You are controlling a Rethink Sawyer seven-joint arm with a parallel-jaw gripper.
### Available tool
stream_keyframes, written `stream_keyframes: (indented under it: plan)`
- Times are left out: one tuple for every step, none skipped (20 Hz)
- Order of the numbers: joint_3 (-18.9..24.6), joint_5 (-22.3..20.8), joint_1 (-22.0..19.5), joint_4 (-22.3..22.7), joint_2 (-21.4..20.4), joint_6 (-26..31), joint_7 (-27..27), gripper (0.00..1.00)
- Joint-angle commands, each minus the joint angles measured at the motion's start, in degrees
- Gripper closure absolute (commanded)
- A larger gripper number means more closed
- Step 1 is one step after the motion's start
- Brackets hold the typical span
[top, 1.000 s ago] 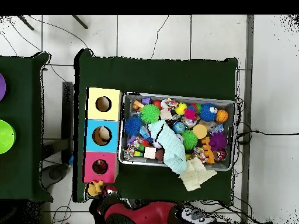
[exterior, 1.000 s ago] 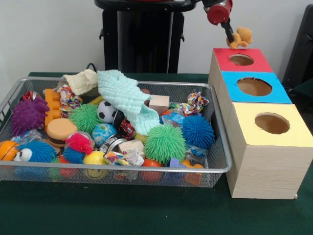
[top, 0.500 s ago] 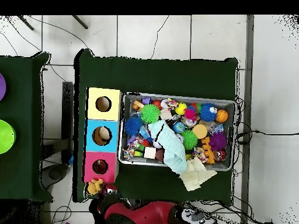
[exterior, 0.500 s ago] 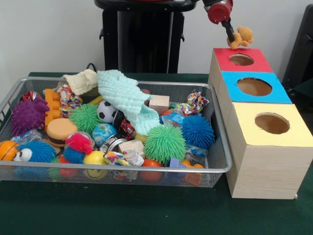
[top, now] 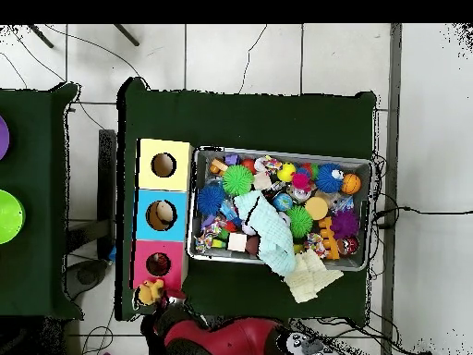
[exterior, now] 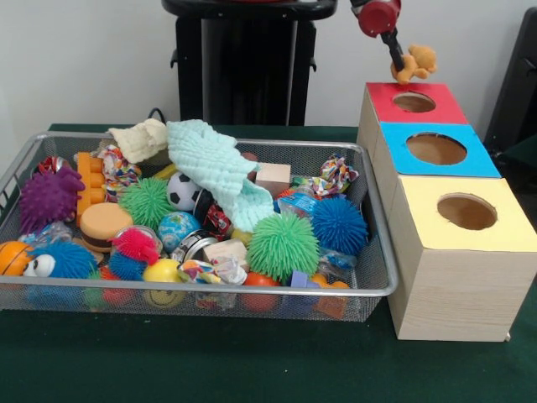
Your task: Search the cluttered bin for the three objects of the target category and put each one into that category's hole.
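Holding 1 bear [exterior: 414, 64], gripper [exterior: 396, 65] behind 1 red-panelled hole [exterior: 414, 102]

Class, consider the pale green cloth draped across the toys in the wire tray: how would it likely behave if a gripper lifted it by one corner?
The pale green cloth sags over the toys, so it is probably floppy and would hang. It looks thin, so probably light.

Red hole [exterior: 414, 102] unobstructed — bin [exterior: 379, 290] packed, cloth [exterior: 220, 172] draped over.
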Motion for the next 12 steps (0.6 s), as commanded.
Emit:
stream_keyframes:
  plan:
    - [0.93,4.14,1.23,-11.22,-0.14,-4.54,17.83,1.0]
    - [0.53,4.02,1.4,-11.57,0.19,-4.76,17.66,1.0]
    - [0.1,3.91,1.6,-11.93,0.56,-4.99,17.48,1.0]
    - [-0.18,3.82,1.71,-12.16,0.84,-5.2,17.45,1.0]
    - [-0.53,3.94,1.98,-12.23,0.94,-5.5,17.58,1.0]
    - [-1.22,4.33,2.53,-12.28,0.96,-6.02,17.79,1.0]
    - [-2.09,4.67,3.2,-12.35,0.96,-6.29,17.79,1.0]
    - [-2.45,4.58,3.43,-12.31,0.89,-6.23,17.68,1.0]
    - [-2.81,4.49,3.66,-12.27,0.82,-6.18,17.56,1.0]
    - [-3.01,4.7,3.86,-12.25,0.49,-5.85,17.6,1.0]
    - [-3.21,5.02,4.15,-12.27,0.27,-5.71,17.79,1.0]
    - [-3.42,5.35,4.44,-12.29,0.06,-5.58,17.99,1.0]
